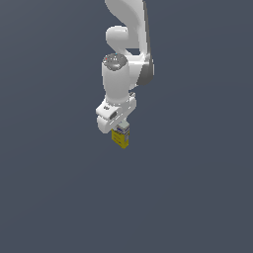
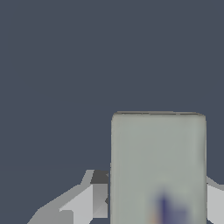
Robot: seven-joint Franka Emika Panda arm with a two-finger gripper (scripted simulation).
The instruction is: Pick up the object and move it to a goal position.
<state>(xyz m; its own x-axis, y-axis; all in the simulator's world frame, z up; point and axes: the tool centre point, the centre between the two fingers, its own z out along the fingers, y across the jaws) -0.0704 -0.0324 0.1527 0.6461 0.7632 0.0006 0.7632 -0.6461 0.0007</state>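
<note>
Against a plain dark grey backdrop, the white arm [image 1: 126,59] reaches down from the upper edge of the exterior view, and everything else is best placed by it. No table edge, marker or goal sign shows anywhere near the arm, so where the load is headed cannot be read.

Below the arm's wrist sits the claw [image 1: 120,129], pointing straight down, likely so the load hangs square and does not swing. It is clamped on the carton [image 1: 121,137]: the wrist view shows one pale finger [image 2: 83,203] on each side of the box's pale top face [image 2: 157,166], pressed against its flanks.

Directly beneath the arm, the carton hangs upright, its white-and-blue band tucked between the fingers and its yellow body sticking out below. I judge it lifted and in transit, since nothing is seen under it.
</note>
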